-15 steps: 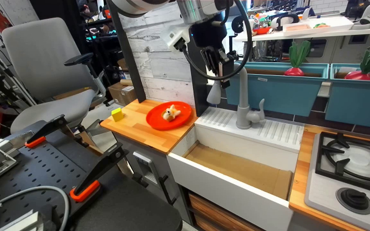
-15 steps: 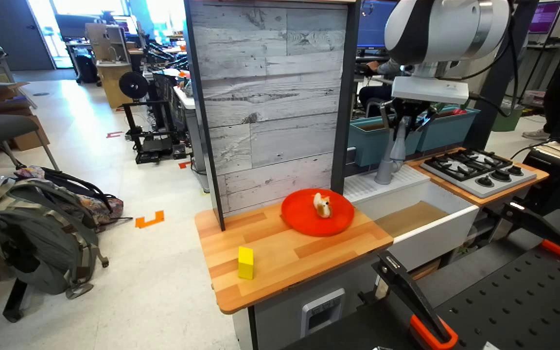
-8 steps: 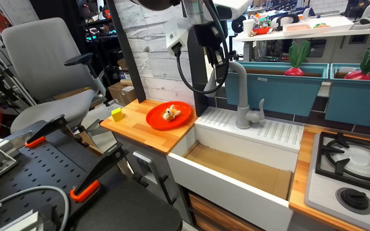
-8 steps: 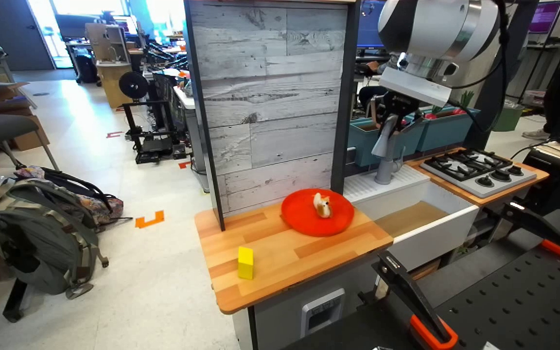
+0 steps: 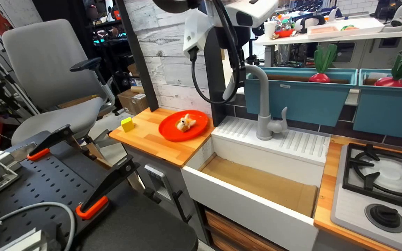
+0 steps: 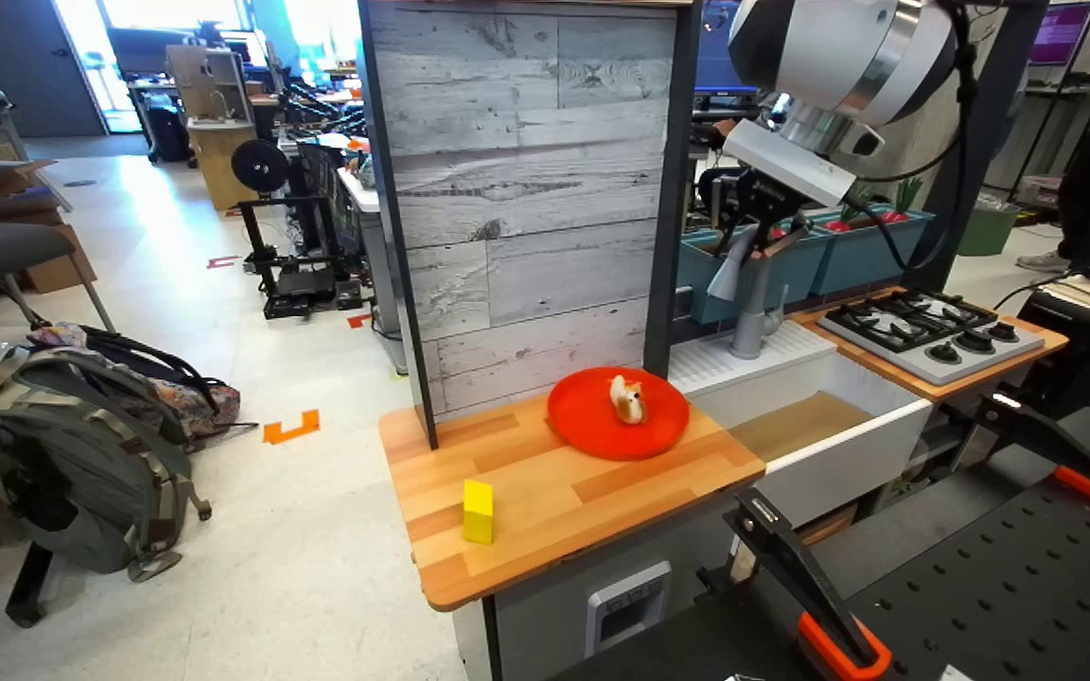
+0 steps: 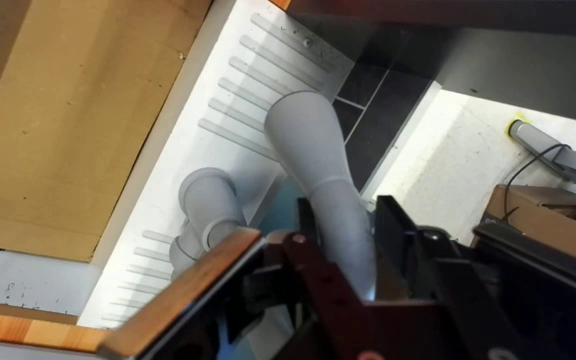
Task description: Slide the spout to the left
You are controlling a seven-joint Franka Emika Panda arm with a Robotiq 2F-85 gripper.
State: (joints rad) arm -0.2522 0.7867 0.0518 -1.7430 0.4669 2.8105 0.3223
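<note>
The spout is a matte-grey arched faucet tube in both exterior views (image 5: 264, 97) (image 6: 750, 307), rising from a thicker base on the white sink's back ledge. Its flared head points down and away to the left in the exterior views. In the wrist view the spout (image 7: 310, 140) runs up between the jaws. My gripper (image 7: 344, 215) straddles the spout near the top of its arch, also seen in both exterior views (image 5: 240, 71) (image 6: 758, 236). The jaws are open: the left finger lies close against the tube, and a gap shows to the right finger. Contact on the left is unclear.
A black post (image 5: 217, 80) and wood-look panel stand close beside the spout head. Blue planters (image 5: 298, 101) are behind the faucet. The sink (image 5: 257, 205), stove (image 5: 389, 177), red plate (image 5: 166, 130) with a toy, and yellow block (image 5: 127, 124) are around it.
The gripper and wrist have tilted and turned, with the arm shifting left in an exterior view. The spout's head has swung left and away with the gripper; the base stays put.
</note>
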